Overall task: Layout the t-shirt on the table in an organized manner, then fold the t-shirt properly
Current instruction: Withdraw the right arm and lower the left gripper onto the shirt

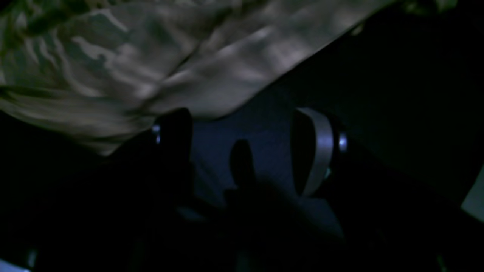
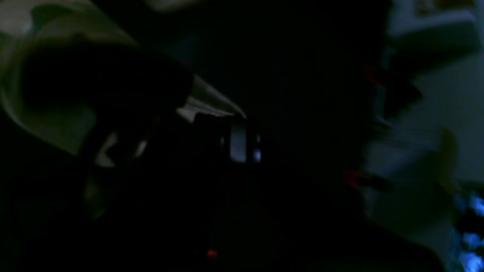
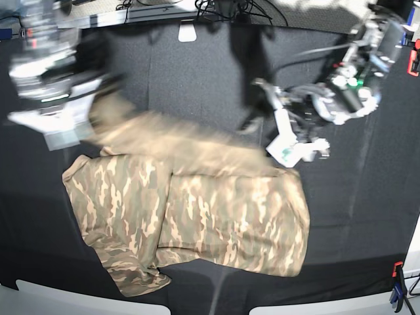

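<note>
A tangle of black cables (image 3: 226, 9) is seen at the far edge in the base view; a small pale tab (image 3: 188, 31) is seen beside it; an orange clamp (image 3: 413, 59) is fixed at one side edge; an orange-and-blue clamp (image 3: 396, 287) is seen at the near corner.

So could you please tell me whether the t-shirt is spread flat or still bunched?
Partly bunched. The t-shirt lies on the table with one side doubled over and a blurred edge lifted by the right tool.
</note>
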Robot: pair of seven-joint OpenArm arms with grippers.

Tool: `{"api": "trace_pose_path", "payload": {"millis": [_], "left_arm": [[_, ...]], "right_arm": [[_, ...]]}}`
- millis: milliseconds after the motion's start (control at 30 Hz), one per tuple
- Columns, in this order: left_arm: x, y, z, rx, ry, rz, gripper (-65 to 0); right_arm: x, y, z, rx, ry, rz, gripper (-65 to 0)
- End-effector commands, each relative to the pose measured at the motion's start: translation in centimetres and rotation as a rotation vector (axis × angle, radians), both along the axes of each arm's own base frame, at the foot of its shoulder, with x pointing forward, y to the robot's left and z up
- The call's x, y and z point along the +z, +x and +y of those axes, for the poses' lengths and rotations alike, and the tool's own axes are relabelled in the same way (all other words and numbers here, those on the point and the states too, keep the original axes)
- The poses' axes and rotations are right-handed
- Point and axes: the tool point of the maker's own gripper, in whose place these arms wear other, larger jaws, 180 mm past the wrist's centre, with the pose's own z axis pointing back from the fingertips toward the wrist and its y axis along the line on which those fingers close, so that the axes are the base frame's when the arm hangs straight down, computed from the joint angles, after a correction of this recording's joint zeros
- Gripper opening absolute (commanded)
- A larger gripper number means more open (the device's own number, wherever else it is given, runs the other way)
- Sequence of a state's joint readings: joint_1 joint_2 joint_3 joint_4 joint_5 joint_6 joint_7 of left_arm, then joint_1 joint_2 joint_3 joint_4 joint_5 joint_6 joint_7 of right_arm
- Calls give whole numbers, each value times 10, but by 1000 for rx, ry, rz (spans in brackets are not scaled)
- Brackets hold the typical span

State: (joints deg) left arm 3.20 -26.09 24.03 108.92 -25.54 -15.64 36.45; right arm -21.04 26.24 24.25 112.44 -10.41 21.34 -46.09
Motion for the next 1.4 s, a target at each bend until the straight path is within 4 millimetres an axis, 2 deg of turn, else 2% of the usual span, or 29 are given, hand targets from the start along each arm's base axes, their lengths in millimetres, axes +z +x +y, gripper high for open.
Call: {"api": "trace_pose_path", "payload": {"millis": [0, 100, 200, 367, 533, 633, 700, 800, 933, 967, 1033, 1133, 1233, 1367], "left_arm": [[13, 2, -5, -3, -41, -32, -266], [10, -6, -15, 0, -74, -5, -266], [5, -15, -24, 3, -96, 20, -266], [-4, -25, -36, 15, -49, -24, -268], [10, -24, -55, -93, 157, -377, -268], [19, -27, -72, -164, 183, -478, -268], [18, -25, -80, -203, 228, -523, -268], [5, -9, -81, -211, 313, -561, -268], [-34, 15, -68, -222, 428, -519, -270], [-41, 18, -66, -228, 442, -511, -282], [-48, 25, -63, -233, 455, -509, -345], [-45, 34, -59, -209, 466, -523, -453], [-44, 36, -59, -206, 467, -521, -547], [-45, 36, -59, -207, 469, -521, -561]], "right_arm": [[26, 5, -17, -17, -44, -61, -650], [52, 1, -45, -82, -35, -118, -650], [65, -1, -55, -105, 4, -147, -650], [63, 3, -46, -87, 77, -156, -650], [61, 6, -39, -70, 127, -165, -650], [60, 6, -38, -69, 135, -165, -650], [60, 6, -38, -70, 134, -163, -650], [59, 4, -39, -77, 134, -154, -650], [58, 3, -39, -81, 133, -148, -650], [58, 3, -39, -81, 133, -148, -650], [58, 3, -39, -81, 133, -149, -650], [58, 3, -39, -81, 133, -149, -650], [58, 3, -39, -81, 133, -149, -650], [58, 3, -39, -81, 133, -149, -650]]}}
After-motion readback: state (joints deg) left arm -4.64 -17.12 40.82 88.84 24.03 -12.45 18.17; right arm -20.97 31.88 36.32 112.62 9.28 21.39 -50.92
